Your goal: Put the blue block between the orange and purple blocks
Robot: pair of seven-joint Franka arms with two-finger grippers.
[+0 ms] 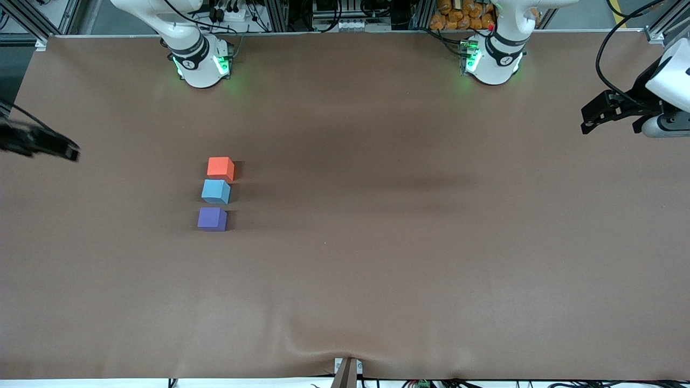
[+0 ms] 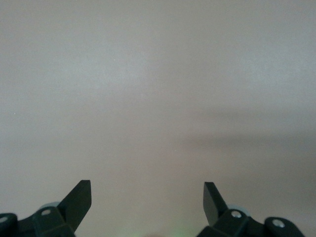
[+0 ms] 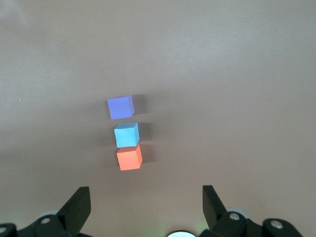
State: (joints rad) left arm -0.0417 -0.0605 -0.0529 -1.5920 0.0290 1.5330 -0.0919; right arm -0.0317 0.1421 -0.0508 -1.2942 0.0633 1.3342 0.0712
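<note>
Three cubes stand in a short line on the brown table toward the right arm's end. The orange block (image 1: 220,167) is farthest from the front camera, the blue block (image 1: 216,192) is in the middle and the purple block (image 1: 212,219) is nearest. The blue block is close to the orange one, with a small gap to the purple one. The right wrist view shows the purple (image 3: 121,107), blue (image 3: 127,135) and orange (image 3: 129,158) blocks ahead of my right gripper (image 3: 146,190), which is open and empty. It hangs at the table's end (image 1: 73,152), apart from the blocks. My left gripper (image 2: 147,185) is open and empty over bare table at the other end (image 1: 586,123).
The brown table cover (image 1: 377,242) is bare apart from the three cubes. The arm bases (image 1: 202,59) (image 1: 493,59) stand along the edge farthest from the front camera. A small clamp (image 1: 346,372) sits at the nearest edge.
</note>
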